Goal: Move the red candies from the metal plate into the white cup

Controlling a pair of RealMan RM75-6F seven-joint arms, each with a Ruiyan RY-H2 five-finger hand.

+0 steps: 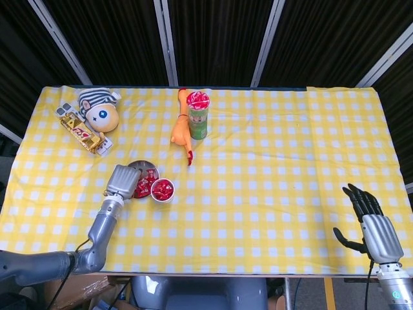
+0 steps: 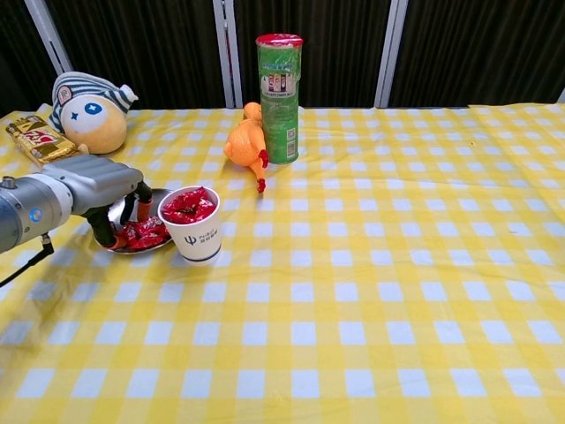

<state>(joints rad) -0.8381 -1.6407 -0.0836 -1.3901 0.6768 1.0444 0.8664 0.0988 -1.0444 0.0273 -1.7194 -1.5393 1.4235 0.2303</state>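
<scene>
The left hand (image 2: pixel 113 190) is lowered over the metal plate (image 2: pixel 124 212), fingers (image 2: pixel 142 206) curled down among the red candies (image 2: pixel 141 234); whether one is gripped cannot be told. The white cup (image 2: pixel 196 231), heaped with candies, stands touching the plate. The right hand (image 1: pixel 371 218) is held spread and empty at the table's (image 1: pixel 271 168) edge.
</scene>
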